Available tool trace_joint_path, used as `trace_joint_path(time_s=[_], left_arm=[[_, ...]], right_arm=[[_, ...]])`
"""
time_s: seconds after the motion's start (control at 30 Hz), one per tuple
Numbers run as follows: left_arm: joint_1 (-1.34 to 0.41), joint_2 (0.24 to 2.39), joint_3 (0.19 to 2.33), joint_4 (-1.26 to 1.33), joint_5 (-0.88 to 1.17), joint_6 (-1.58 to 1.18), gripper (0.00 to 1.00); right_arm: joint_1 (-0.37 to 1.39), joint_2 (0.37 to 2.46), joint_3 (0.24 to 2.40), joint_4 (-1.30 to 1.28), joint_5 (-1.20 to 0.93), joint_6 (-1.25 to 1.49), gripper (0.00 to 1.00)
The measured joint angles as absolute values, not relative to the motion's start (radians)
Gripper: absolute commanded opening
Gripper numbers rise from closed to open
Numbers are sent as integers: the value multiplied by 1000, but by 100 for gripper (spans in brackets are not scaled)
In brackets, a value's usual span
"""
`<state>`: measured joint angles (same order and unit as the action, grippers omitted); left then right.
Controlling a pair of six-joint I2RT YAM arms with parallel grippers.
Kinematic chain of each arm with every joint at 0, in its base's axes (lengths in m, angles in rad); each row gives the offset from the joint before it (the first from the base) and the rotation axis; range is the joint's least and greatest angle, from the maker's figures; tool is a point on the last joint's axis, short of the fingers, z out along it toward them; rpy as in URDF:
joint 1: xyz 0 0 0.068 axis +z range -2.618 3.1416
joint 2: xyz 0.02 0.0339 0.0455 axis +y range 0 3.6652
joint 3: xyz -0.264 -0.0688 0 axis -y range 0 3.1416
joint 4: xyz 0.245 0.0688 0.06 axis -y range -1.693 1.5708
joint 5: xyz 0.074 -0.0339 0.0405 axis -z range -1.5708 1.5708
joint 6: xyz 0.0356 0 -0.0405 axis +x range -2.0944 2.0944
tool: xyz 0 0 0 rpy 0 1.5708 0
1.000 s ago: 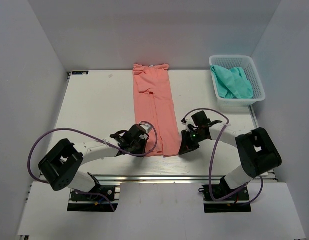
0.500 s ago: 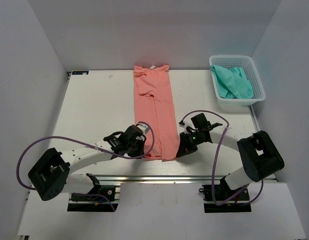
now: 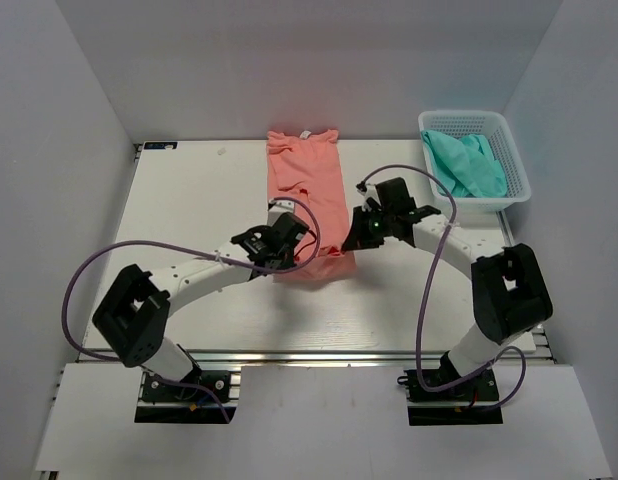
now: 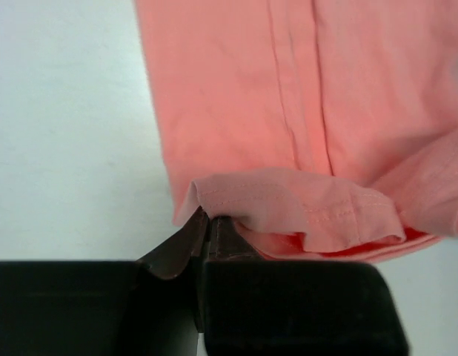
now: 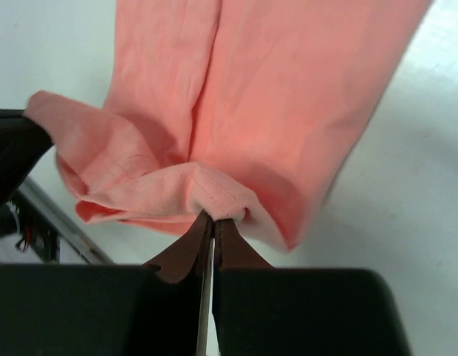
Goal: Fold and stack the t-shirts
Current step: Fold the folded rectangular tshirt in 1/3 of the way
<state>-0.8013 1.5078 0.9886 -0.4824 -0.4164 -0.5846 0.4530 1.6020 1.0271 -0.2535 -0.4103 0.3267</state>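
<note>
The salmon-pink t-shirt (image 3: 307, 185) lies as a long narrow strip down the middle of the table, collar at the far end. Its near end is lifted and doubled back over the strip. My left gripper (image 3: 286, 240) is shut on the left corner of the hem (image 4: 288, 211). My right gripper (image 3: 357, 236) is shut on the right corner of the hem (image 5: 207, 194). Both hold the hem above the strip's near part. The teal-green t-shirt (image 3: 467, 164) lies crumpled in the basket.
A white lattice basket (image 3: 509, 160) stands at the far right of the table. The white table (image 3: 189, 200) has bare surface left and right of the pink strip. Purple cables loop over both arms.
Both grippers have carried the shirt's near hem away from the front edge toward the far end, folding the lower part over the strip. The strip now looks shorter.
</note>
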Motion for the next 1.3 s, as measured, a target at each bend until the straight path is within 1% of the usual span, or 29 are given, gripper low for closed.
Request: trace_joint_path(time_s=[0.03, 0.13, 0.37, 0.73, 0.97, 1.13, 1.3], left_arm=[[-793, 1526, 1019, -495, -444, -589, 2], [-758, 1568, 1092, -516, -514, -588, 6], [-664, 1647, 1221, -483, -556, -514, 6], [-568, 1797, 1392, -387, -520, -365, 7], [-503, 1945, 1547, -364, -483, -307, 7], [-467, 2024, 1605, -360, -445, -276, 7], [-439, 2067, 1620, -343, -400, -250, 11]], right_arm=[[450, 1620, 1055, -254, -399, 332, 0], [438, 1678, 1143, -259, -372, 337, 0], [405, 1771, 1325, -265, -327, 331, 0], [362, 2012, 1686, -307, -342, 284, 0], [334, 2137, 1859, -322, -389, 262, 0], [326, 2204, 1918, -316, -396, 255, 0], [326, 2260, 1921, -288, -397, 255, 0]])
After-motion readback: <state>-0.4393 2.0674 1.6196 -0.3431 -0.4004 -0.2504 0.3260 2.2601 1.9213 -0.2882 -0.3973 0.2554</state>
